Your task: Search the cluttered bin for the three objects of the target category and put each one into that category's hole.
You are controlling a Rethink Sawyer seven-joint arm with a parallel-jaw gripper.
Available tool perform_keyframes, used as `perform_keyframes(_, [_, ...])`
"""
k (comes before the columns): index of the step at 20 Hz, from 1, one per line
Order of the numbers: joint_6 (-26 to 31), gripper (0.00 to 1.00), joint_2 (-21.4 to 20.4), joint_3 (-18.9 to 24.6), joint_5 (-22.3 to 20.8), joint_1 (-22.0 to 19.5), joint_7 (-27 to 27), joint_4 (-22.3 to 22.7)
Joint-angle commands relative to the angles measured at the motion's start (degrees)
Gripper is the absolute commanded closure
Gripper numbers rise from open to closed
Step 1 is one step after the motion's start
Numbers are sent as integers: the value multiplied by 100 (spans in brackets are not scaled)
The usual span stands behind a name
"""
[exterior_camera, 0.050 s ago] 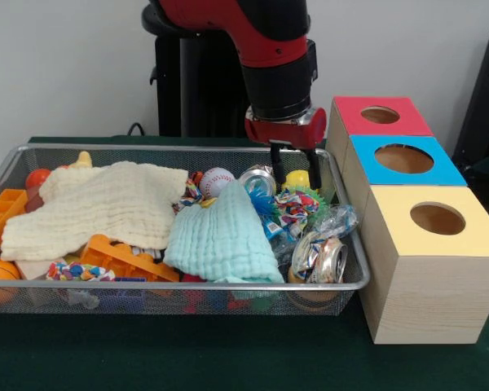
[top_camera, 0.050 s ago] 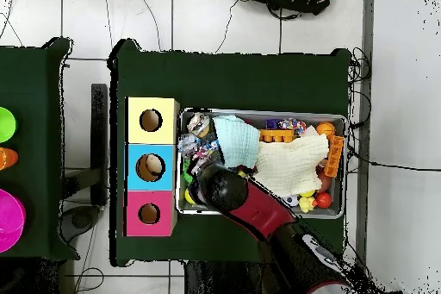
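The gripper hangs over the far corner of the wire bin nearest the boxes, its jaws spread and empty, the tips just above a yellow ball and a silver can. The bin sits on the green desk and looks full: a cream cloth and a mint cloth cover much of the clutter, with a baseball, orange plastic blocks, crumpled wrappers and a crushed can showing around them. Just beside the bin stand three wooden boxes, red-topped, blue-topped and yellow-topped, each with a round hole. Which category is wanted cannot be told from these views, and the holes' insides are mostly dark; in the overhead view something pale may lie in the blue box's hole, but that is unclear. As a judgement, the work is early or midway: nothing is held, and a pick in this corner seems the step in hand.
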Motion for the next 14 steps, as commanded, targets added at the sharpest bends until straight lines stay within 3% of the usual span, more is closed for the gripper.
perform_keyframes(1, [97, 0, 363, -9, 50, 262, 863, -759])
perform_keyframes(4, [100, 0, 684, -125, 3, 335, 714, -1108])
perform_keyframes(9, [91, 0, 835, -209, 18, 428, 740, -1317])
perform_keyframes(14, [-38, 0, 1236, 149, -207, -58, 384, -1520])
